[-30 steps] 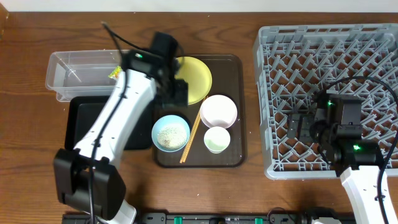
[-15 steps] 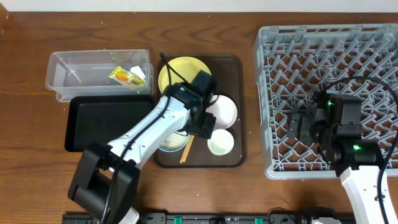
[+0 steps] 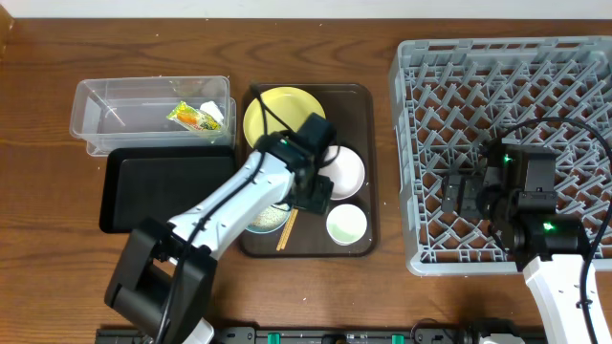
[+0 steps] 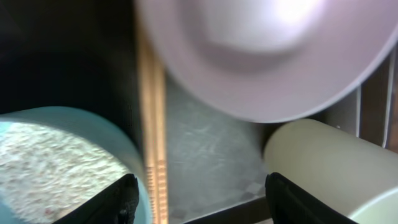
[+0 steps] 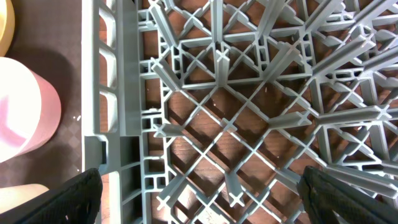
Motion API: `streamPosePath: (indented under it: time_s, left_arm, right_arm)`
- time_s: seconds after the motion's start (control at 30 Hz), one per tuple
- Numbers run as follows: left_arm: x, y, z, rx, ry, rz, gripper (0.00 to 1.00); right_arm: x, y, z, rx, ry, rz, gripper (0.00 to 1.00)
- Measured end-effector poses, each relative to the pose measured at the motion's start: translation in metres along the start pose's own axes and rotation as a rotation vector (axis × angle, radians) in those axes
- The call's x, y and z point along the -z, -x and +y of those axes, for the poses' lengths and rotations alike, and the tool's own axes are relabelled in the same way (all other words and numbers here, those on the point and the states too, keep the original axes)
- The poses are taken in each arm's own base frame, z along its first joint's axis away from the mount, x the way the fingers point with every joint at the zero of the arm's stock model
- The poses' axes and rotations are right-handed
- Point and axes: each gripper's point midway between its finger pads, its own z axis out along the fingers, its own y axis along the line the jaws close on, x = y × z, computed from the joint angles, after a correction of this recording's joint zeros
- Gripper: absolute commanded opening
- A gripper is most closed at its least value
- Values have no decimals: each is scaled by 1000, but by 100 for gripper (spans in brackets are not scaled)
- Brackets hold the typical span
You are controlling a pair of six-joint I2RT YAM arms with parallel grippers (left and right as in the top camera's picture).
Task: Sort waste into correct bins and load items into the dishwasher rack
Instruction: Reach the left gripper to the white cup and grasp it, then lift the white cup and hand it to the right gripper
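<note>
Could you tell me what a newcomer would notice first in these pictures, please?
The big grey dishwasher rack fills the right side, the right gripper hanging open over it. At centre, the left gripper hovers open over the chopsticks on the brown tray, between the rice-filled light-blue bowl and the white bowl.

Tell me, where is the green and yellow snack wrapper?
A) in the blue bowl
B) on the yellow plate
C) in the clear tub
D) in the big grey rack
C. The overhead view shows the snack wrapper lying inside the clear tub, at its right end beside the white tissue.
</note>
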Motion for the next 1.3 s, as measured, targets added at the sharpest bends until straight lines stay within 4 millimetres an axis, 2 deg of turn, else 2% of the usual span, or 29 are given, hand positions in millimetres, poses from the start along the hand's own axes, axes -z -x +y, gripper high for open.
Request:
streamPosePath:
  time_s: [0.07,0.17,0.27,0.37,0.5,0.63,0.73,0.8,0.93,1.0,1.17,1.3]
  left_arm:
    - [5,6,4,19,-4,-18,68]
    - [23,15,2,24,-36,-79,69]
    - [47,16,-15,-3,-112,-131,68]
    - [57,11,-34,-42,-166,-141,69]
    - [49,-2,-53,-96,-190,-94,68]
    - [27,-15,-57,-115,-167,-25,67]
    - [7,-23,-52,-102,-138,40,52]
    - [-6,-26,-49,-97,-122,77,34]
    - [-18,-30,-45,-87,-101,113,19]
    - [-18,-30,-44,-82,-101,115,8]
    - [-15,-32,-42,-83,-92,118,6]
    - [9,-27,-34,-56,-109,65,6]
  right_arm:
    - [0,0,0,0,0,0,99]
    - [0,0,0,0,0,0,99]
    - [0,0,0,0,0,0,99]
    - [0,0,0,0,0,0,99]
    - [0,-1,0,0,0,3,99]
    - [0,-2,0,0,-1,8,99]
    - [0,-2,0,0,-1,8,99]
    - [0,-2,0,0,-1,9,99]
    - [0,-2,0,-1,-1,9,99]
    - [0,-2,0,-1,-1,9,99]
    - [0,-2,0,-1,-1,9,99]
    - [0,-1,0,0,0,3,99]
